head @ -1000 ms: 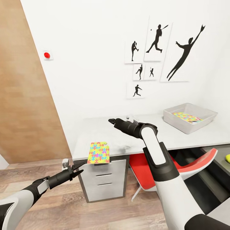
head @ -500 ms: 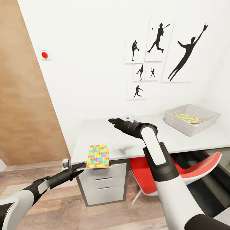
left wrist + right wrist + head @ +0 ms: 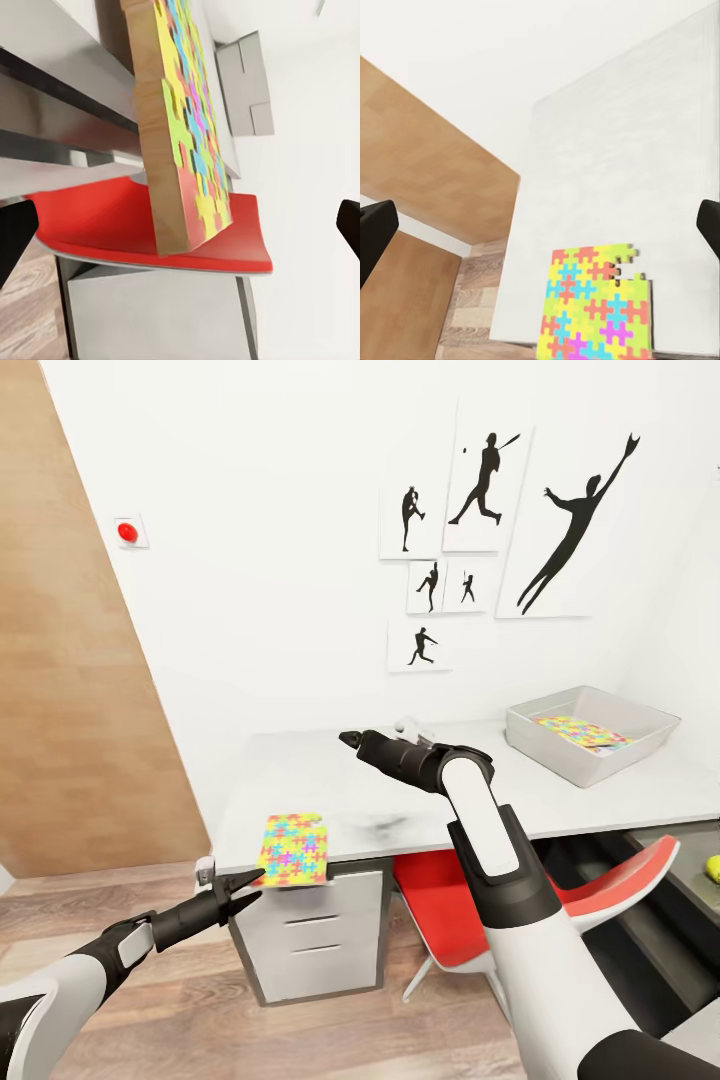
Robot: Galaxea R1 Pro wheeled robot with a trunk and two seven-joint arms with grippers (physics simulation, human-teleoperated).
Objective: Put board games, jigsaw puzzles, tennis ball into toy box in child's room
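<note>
- Multicoloured jigsaw puzzle on a brown wooden backing (image 3: 292, 849) flat at the front-left corner of the pale grey table (image 3: 330, 780), overhanging the front edge slightly; from the left wrist (image 3: 184, 127) seen edge-on, wooden side showing; from the right wrist (image 3: 596, 307) lying at the table's near edge
- Light grey rectangular toy box (image 3: 590, 732) at the right end of the table, near the back edge; second multicoloured jigsaw puzzle (image 3: 582, 731) inside it
- Left gripper (image 3: 240, 888) low, in front of the table's front-left corner, just below the puzzle; fingers (image 3: 245, 879) spread, holding nothing
- Right gripper (image 3: 349, 740) above the middle of the table; fingers parted, empty
- Grey drawer unit (image 3: 305, 930) under the left end of the table; red chair (image 3: 560, 890) tucked beneath the middle
- Small yellow-green round object (image 3: 713, 869) at far right, on a dark surface; cannot tell what it is
</note>
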